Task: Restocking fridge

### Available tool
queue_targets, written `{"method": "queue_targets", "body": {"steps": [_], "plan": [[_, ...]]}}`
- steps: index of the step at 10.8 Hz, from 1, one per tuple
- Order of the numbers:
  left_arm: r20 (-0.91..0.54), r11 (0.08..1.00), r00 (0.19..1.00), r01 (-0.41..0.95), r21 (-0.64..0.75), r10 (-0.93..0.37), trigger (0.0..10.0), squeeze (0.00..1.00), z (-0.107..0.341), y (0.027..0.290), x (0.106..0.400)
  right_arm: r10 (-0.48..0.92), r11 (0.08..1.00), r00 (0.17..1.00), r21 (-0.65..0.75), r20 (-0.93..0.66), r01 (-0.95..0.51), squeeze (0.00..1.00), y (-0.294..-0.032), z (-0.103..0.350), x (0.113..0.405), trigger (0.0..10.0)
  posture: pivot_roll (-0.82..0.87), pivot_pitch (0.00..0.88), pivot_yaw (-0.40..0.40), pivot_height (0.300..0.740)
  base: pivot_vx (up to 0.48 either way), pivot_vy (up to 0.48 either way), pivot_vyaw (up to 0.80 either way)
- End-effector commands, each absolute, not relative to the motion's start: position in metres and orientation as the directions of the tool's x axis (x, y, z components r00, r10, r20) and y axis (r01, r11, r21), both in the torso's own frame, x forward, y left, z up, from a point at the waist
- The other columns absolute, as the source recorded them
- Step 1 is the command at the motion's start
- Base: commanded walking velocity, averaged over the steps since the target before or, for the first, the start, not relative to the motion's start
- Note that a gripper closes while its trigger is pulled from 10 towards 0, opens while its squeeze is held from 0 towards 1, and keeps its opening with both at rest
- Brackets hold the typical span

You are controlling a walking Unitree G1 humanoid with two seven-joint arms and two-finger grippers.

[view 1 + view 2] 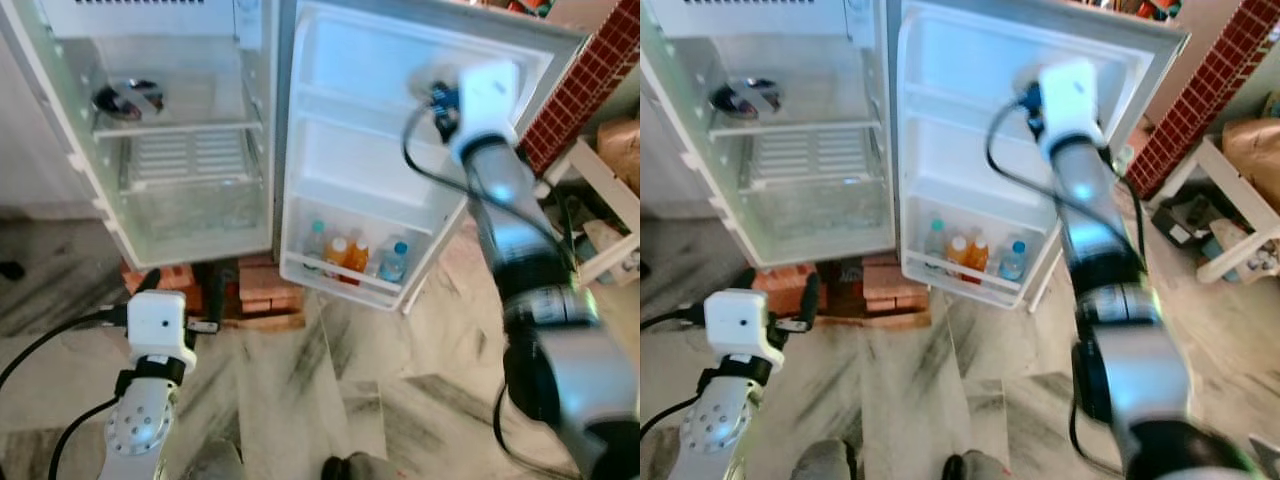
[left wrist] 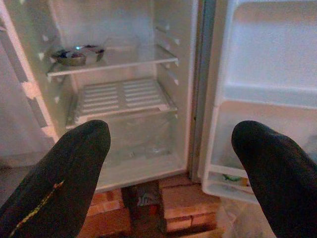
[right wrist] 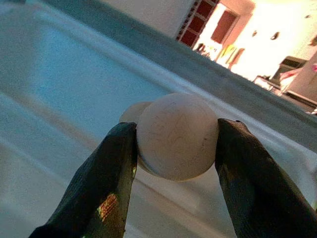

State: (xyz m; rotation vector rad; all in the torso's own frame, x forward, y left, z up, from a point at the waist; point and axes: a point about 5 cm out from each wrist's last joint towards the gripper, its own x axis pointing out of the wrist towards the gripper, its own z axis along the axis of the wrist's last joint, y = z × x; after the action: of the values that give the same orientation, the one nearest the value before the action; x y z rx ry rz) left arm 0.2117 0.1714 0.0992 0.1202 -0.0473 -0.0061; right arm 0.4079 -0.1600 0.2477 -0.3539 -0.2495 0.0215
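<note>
The white fridge (image 1: 190,200) stands open on my left, its door (image 1: 350,160) swung wide. My right arm (image 1: 500,190) reaches up to the door's upper shelf. In the right wrist view my right gripper (image 3: 177,130) is shut on a pale round egg (image 3: 173,148), and a second pale round shape (image 3: 132,113) peeks out behind it. Several drink bottles (image 1: 352,255) stand in the door's lowest shelf. A patterned bowl (image 1: 128,98) sits on the upper glass shelf inside. My left gripper (image 2: 171,131) hangs low in front of the fridge, open with nothing between its fingers.
Red bricks (image 1: 262,288) prop up the fridge on the marble floor (image 1: 400,370). A red brick wall (image 1: 590,80) and a white frame with clutter (image 1: 605,195) stand to the right of the door. A wire rack (image 1: 190,155) sits mid-fridge.
</note>
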Motion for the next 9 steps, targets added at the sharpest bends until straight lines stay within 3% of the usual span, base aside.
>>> {"method": "queue_targets", "body": {"steps": [1,7,9], "plan": [[0.037,0.992,0.999,0.005,0.128,-0.009,10.0,0.00,0.099,0.169,0.209,0.062,0.922,0.972,-0.385,0.227,0.031,0.00,-0.166,0.258,0.412,10.0,0.22,0.157,-0.133,0.740,0.000,0.000,0.00],[0.011,0.992,1.000,-0.015,0.124,0.013,10.0,0.00,0.095,0.170,0.205,0.148,0.887,0.958,-0.461,0.246,-0.019,0.00,-0.154,0.313,0.426,10.0,0.23,0.150,-0.172,0.740,0.000,0.000,0.00],[0.010,0.992,1.000,-0.021,0.123,0.020,10.0,0.00,0.096,0.171,0.207,0.212,0.845,0.968,-0.522,0.130,-0.115,0.00,-0.140,0.304,0.428,10.0,0.24,0.153,-0.175,0.740,0.000,0.000,0.00]]}}
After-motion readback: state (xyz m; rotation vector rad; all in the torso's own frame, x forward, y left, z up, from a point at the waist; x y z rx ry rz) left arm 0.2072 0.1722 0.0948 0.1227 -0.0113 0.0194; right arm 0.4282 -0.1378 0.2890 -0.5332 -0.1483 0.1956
